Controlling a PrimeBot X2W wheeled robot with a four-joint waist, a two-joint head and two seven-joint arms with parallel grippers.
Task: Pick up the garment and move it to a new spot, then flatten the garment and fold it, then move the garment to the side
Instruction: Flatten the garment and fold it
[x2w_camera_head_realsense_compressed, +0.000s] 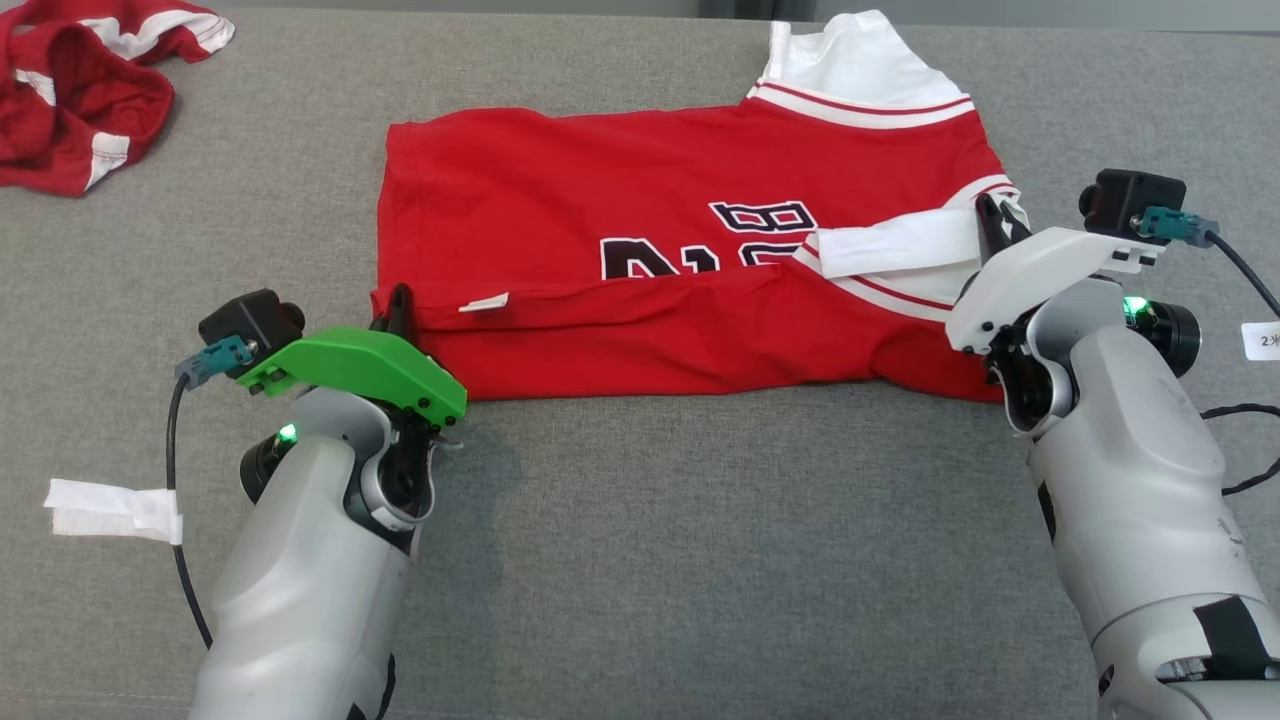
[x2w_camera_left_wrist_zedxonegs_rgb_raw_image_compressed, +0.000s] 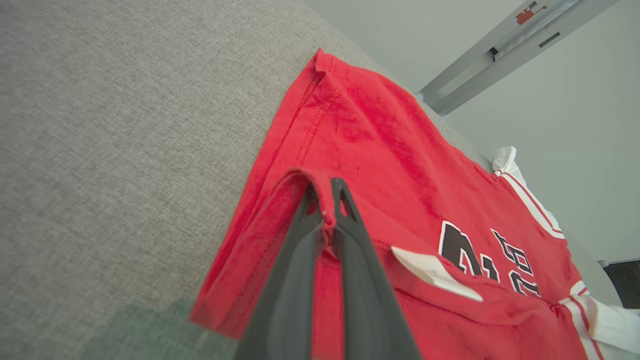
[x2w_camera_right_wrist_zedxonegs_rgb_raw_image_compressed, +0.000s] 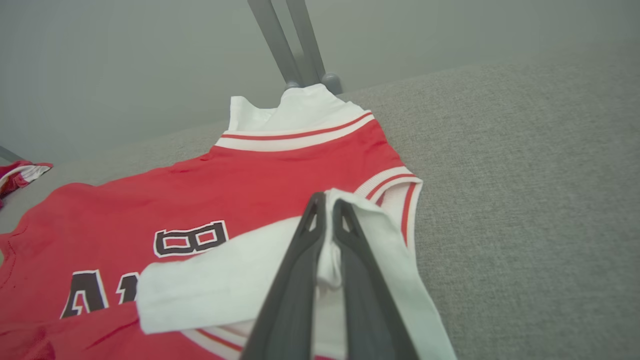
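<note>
Jersey: red jersey (x2w_camera_head_realsense_compressed: 620, 220) with white trim and black lettering, spread out on the grey fabric surface (x2w_camera_head_realsense_compressed: 700, 560), pretty much mid-scene in the head view. Collar end points to the robot's right, hem end to its left.
Fold: the near long edge is flipped up over the front, so there's a doubled red strip along the bottom of the lettering.
Left gripper: left gripper (x2w_camera_left_wrist_zedxonegs_rgb_raw_image_compressed: 327, 187) is at the near-left corner of the jersey, fingers squeezed tight on a ridge of the red hem. The cloth is pinched right between the tips.
Right gripper: right gripper (x2w_camera_right_wrist_zedxonegs_rgb_raw_image_compressed: 327, 200) is at the shoulder end, clamped on a bunched bit of the white sleeve (x2w_camera_head_realsense_compressed: 890, 248).
Sleeve: lies across the chest and covers the end of the lettering.
Tag: small white tag (x2w_camera_head_realsense_compressed: 485, 302) pokes out of the fold, just right of the left gripper.
Other stuff: a crumpled red-and-white garment (x2w_camera_head_realsense_compressed: 80, 100) sits in the far-left corner, well apart from the jersey. A strip of white tape (x2w_camera_head_realsense_compressed: 115, 510) is wrapped on the cable near the left forearm.
</note>
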